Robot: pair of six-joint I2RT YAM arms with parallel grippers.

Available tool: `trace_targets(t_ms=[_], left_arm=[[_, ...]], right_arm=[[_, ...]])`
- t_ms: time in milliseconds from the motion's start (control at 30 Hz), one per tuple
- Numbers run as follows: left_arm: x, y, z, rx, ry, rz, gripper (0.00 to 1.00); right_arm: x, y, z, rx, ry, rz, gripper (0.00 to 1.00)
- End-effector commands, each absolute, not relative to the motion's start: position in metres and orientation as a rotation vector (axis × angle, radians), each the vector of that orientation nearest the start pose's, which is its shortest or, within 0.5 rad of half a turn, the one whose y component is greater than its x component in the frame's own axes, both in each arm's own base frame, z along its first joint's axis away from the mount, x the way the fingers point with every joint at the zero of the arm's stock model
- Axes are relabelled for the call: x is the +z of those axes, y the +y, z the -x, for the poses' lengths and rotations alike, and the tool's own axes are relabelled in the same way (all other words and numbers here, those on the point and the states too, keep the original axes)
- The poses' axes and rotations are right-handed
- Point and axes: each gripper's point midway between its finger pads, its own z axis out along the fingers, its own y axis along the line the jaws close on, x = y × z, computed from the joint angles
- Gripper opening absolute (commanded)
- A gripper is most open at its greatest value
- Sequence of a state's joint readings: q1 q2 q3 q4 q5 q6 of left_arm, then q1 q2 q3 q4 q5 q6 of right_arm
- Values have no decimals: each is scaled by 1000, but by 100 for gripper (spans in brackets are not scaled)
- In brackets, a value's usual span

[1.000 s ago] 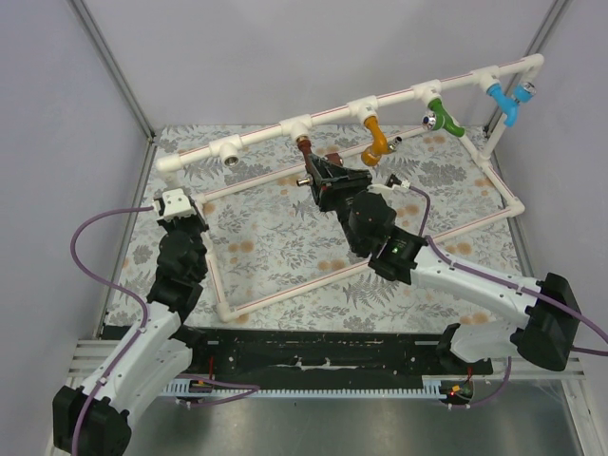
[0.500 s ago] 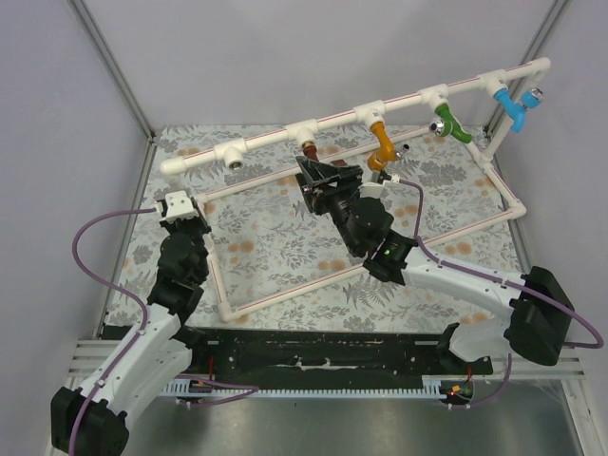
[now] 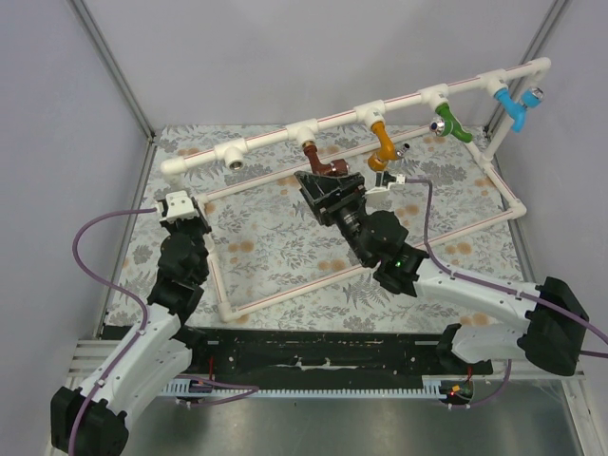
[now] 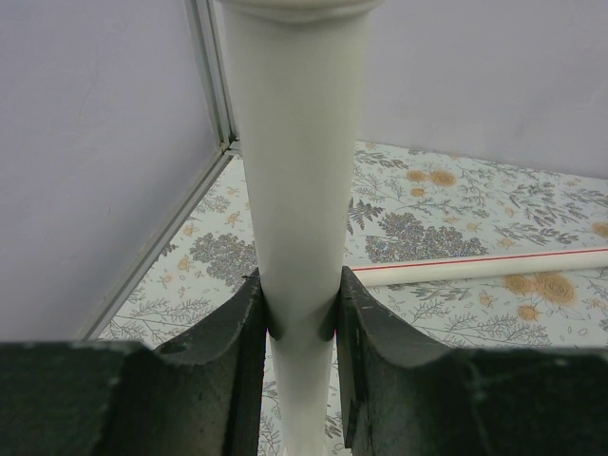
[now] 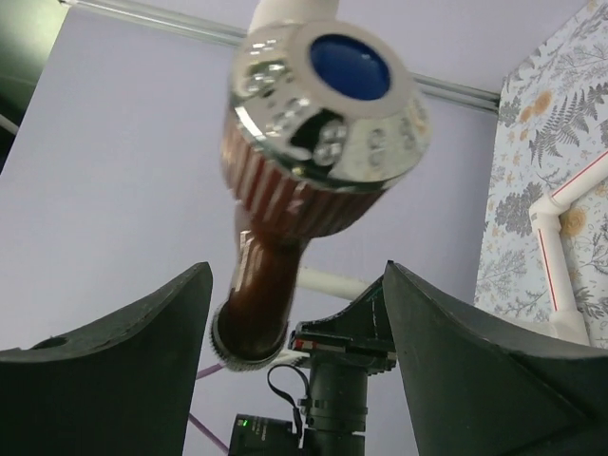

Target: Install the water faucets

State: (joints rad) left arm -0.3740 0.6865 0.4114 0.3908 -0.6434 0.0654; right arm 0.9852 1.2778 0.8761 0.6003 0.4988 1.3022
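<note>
The dark reddish-brown faucet (image 3: 321, 162) hangs from a tee on the top rail of the white pipe frame (image 3: 271, 138). My right gripper (image 3: 330, 187) is open just below it. In the right wrist view the brown faucet (image 5: 275, 252), with a silvery cap and blue disc, stands between the spread jaws of the right gripper (image 5: 299, 313), touching neither. The orange-yellow faucet (image 3: 383, 143) hangs from the tee to its right. My left gripper (image 3: 188, 211) is shut on the frame's left post (image 4: 299, 171), as the left wrist view of the gripper (image 4: 299, 304) shows.
A green tap (image 3: 449, 124) and a light blue tap (image 3: 511, 103) hang further right on the rail. An open tee (image 3: 231, 155) sits on the rail's left part. The frame's base pipes (image 3: 285, 296) lie on the floral mat. Grey walls close in on both sides.
The top rail stayed in about the same place. My right gripper let go of the brown faucet and drew back below it, so the faucet now shows free on its tee.
</note>
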Motion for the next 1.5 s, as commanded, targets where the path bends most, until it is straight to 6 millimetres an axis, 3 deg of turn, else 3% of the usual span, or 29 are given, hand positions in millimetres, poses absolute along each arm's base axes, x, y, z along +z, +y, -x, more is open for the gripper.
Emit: trace_targets(t_ms=[0, 233, 367, 500, 633, 800, 967, 1267, 1467], left_arm=[[254, -25, -308, 157, 1475, 97, 2], [253, -26, -308, 158, 1478, 91, 2], [252, -27, -308, 158, 1480, 89, 2], [252, -27, -308, 158, 1481, 87, 2], [251, -28, -308, 158, 1484, 86, 2], [250, -29, -309, 155, 1487, 82, 2], [248, -30, -309, 158, 1492, 76, 2], [247, -29, -310, 167, 1496, 77, 2], [247, -28, -310, 171, 1495, 78, 2]], right_arm=[[393, 324, -266, 1533, 1349, -582, 80], [384, 311, -243, 1409, 1438, -362, 80], [376, 306, -226, 1299, 1512, -154, 79], [366, 299, -210, 1119, 1553, 159, 78], [348, 285, -203, 807, 1575, 556, 75], [358, 255, -212, 416, 1384, 880, 72], [372, 236, -224, 108, 1189, 1051, 72], [398, 248, -254, -298, 866, 1152, 72], [409, 267, -268, -424, 762, 1181, 73]])
